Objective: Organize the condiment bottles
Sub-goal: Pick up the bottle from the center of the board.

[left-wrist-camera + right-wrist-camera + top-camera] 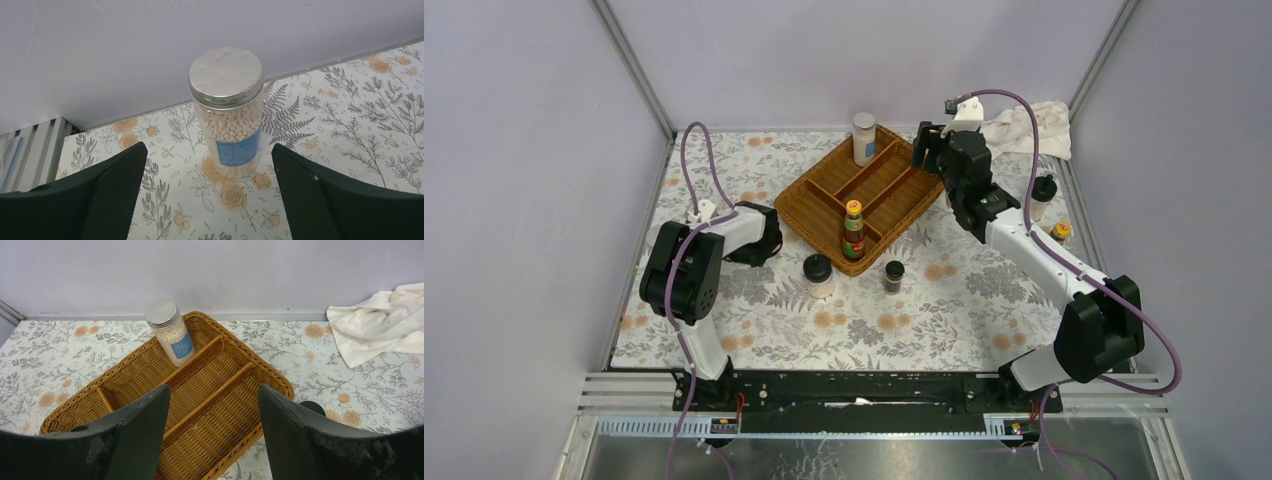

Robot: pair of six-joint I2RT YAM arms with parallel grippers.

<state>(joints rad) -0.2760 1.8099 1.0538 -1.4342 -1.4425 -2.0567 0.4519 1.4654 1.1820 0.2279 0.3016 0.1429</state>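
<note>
One silver-lidded, blue-labelled white-pellet shaker [226,115] stands upright on the floral bench [350,125] ahead of the wide-spread, empty left fingers [115,190], so pickup appears in hand, requiring advance and closure; the right fingers [140,430] hang wide above the brown wicker tray [125,375].

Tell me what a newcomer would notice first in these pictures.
The brown wicker tray in the middle of the floral table draws the eye, with a white shaker at its far corner and a red-labelled sauce bottle at its near end. The right gripper hangs open at its far right side, while the left gripper, also open, faces a second shaker near a wall.
</note>
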